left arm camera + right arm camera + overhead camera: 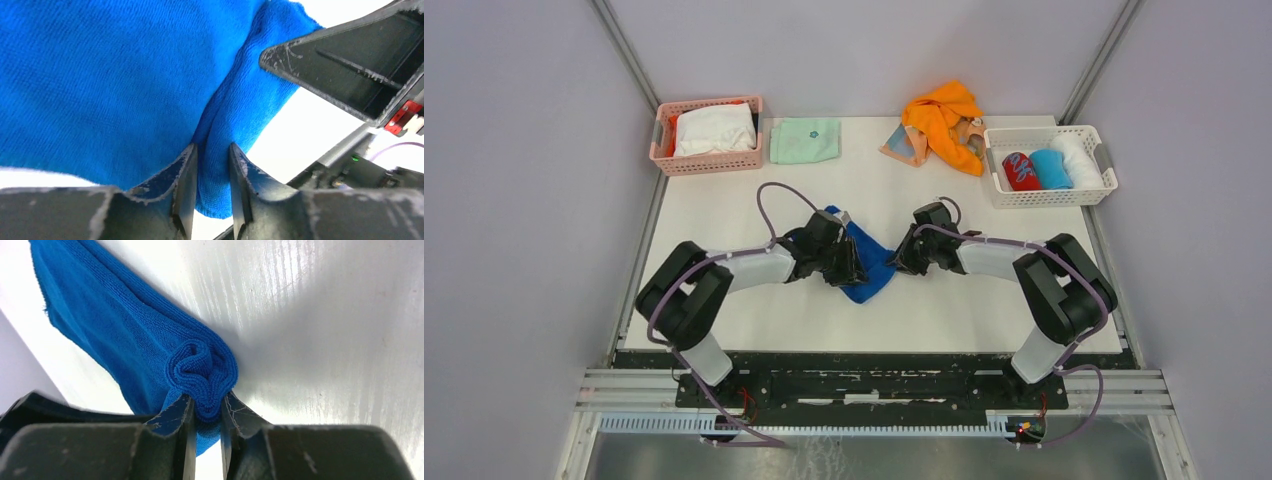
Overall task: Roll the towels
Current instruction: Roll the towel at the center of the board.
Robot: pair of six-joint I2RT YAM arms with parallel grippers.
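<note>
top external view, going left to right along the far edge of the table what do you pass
pink basket → folded mint-green cloth → orange towel → white basket

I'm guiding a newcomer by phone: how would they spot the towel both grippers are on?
On the white table, look at the centre, between the black arms. The blue towel lies there, a fold in the left gripper and another in the right gripper. It alone is royal blue.
</note>
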